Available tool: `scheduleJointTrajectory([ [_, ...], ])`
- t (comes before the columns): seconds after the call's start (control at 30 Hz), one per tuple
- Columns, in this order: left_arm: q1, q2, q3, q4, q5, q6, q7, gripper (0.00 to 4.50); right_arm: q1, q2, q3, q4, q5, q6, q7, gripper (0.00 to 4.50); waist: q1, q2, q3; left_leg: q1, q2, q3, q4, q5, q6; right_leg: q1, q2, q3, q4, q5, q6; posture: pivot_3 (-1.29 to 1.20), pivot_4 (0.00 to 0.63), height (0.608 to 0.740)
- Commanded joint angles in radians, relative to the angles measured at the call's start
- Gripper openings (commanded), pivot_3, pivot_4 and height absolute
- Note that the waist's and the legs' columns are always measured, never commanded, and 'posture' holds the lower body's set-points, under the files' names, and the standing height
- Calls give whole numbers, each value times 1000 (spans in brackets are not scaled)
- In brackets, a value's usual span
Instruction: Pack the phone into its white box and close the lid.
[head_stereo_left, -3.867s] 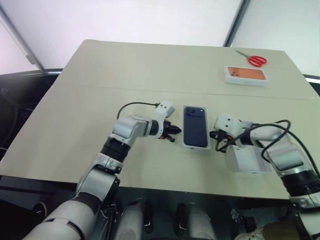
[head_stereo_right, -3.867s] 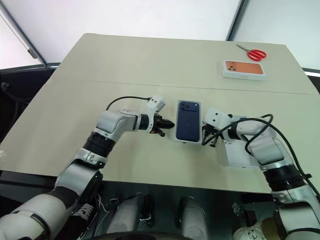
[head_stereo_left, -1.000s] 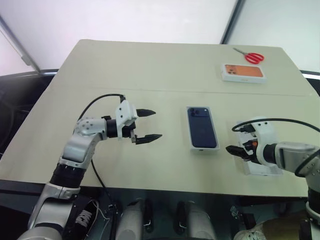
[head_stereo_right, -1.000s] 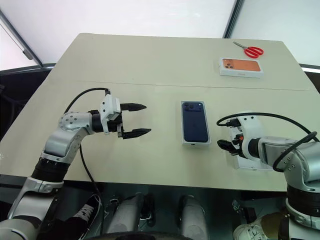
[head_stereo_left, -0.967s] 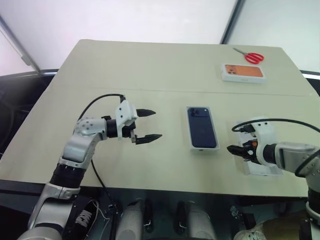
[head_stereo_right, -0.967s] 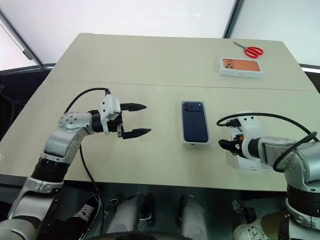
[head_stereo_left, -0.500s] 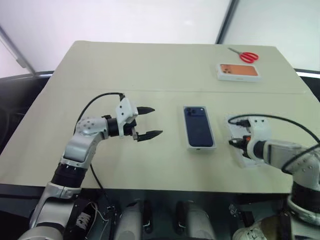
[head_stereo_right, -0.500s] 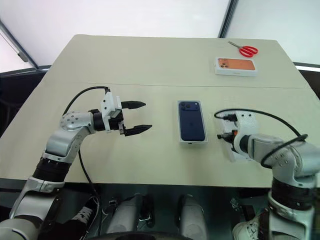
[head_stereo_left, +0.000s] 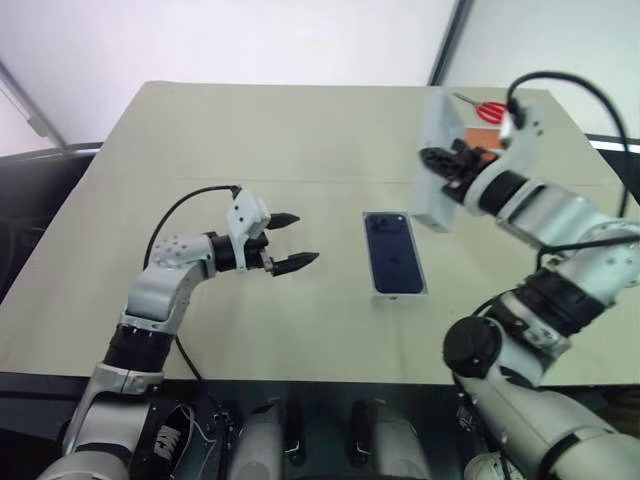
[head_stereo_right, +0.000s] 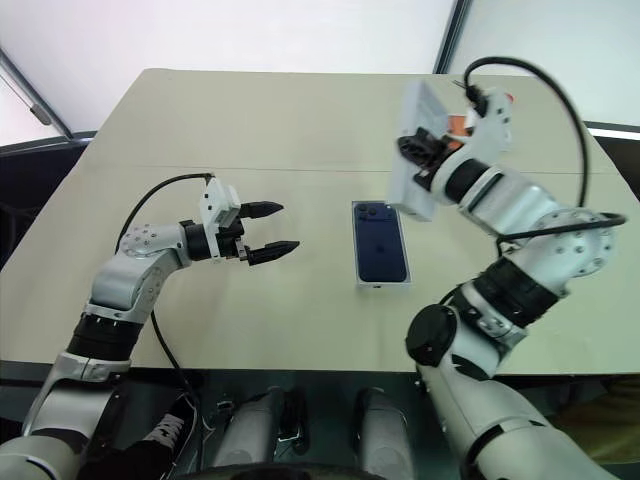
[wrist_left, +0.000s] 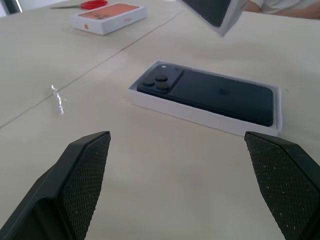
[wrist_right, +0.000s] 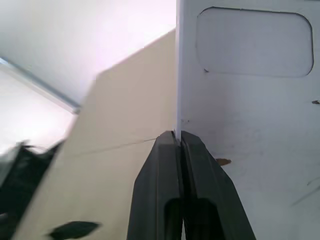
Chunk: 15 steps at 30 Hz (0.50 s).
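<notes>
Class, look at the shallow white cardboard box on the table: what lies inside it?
The slim dark navy-blue phone lies inside the shallow white cardboard box, camera cluster up. It covers the box floor, so anything beneath stays hidden.

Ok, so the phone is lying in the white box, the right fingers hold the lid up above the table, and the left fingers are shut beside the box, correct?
Not quite: the left gripper has its fingers open, not shut, as the left eye view shows. The rest holds: the phone lies in the white box, and the right gripper is shut on the lid, raised off the table.

An Apple logo can be made out on the phone's back and on the orange-topped box's side.
</notes>
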<state>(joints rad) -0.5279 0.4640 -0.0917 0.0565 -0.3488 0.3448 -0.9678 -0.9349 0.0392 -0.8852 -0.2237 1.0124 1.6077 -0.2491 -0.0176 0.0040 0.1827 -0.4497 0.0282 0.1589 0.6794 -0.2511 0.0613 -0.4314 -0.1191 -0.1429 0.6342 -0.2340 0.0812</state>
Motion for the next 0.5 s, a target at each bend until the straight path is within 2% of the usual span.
scheduleJointTrajectory([
  [0.03, -28, -12, 29, -20, -23, 12, 20, 4500, -13, 100, -59, -20, 156, 6, -76, 26, 0, 0, 0, -1, 0, 0, 0, 0, 0, -1, 0, 0, 0, 0, 0, 0, 150, 738],
  [0.17, -51, -66, 41, -9, -41, 41, 74, 4500, 57, 174, -30, -36, 244, -15, -161, 26, 7, 0, 0, -1, -1, 0, 0, 0, 0, -1, 0, 0, 0, 0, 0, 0, 150, 738],
  [0.27, -44, -89, 39, -21, -36, 50, 99, 4500, 145, 189, 47, -23, 397, -44, -226, 26, -1, 0, 0, -1, -1, 0, 0, 0, 0, -1, 0, 1, -1, 0, -1, 0, 150, 738],
  [0.5, -22, -84, 44, -47, -41, 77, 113, 4500, 377, 18, 371, 17, 793, -291, -391, 26, -4, 1, 0, 6, -2, 1, -12, 3, -4, 1, 0, 3, -3, 1, -1, 0, 150, 738],
])
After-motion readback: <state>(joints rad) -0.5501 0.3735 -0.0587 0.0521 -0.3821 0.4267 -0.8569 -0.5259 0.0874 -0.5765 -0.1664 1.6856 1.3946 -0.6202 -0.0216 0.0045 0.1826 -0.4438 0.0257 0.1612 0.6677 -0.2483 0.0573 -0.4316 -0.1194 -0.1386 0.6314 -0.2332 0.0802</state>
